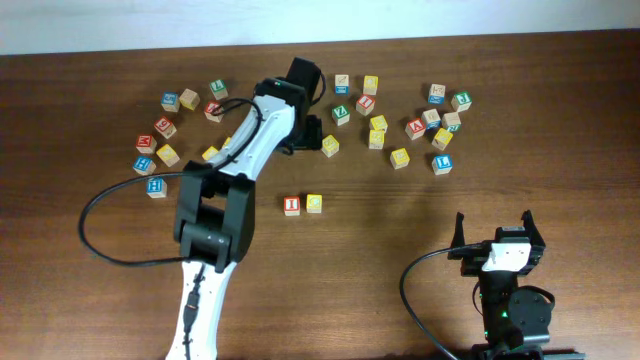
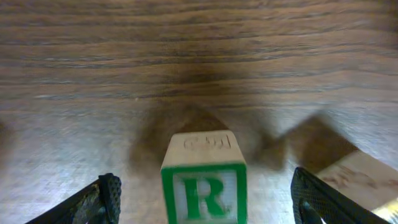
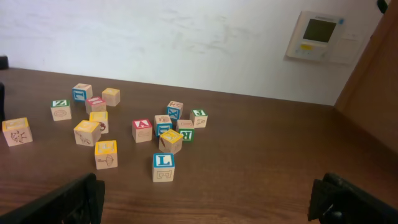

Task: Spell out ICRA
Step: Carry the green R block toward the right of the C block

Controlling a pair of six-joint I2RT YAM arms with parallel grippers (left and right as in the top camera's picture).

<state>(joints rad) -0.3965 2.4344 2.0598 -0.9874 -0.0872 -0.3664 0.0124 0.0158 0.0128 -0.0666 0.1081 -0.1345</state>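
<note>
Green-faced R cube (image 2: 204, 186) stands between the open left hand's (image 2: 207, 200) fingers (image 2: 109, 196), touching neither.

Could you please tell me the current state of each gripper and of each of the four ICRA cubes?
left gripper: open, fingers on either side of the R cube, not touching it.
right gripper: open, empty.
R cube: standing upright, not gripped.
I cube: placed, letter face up.
C cube: placed beside the I cube.
A cube: not yet placed, untouched.
</note>
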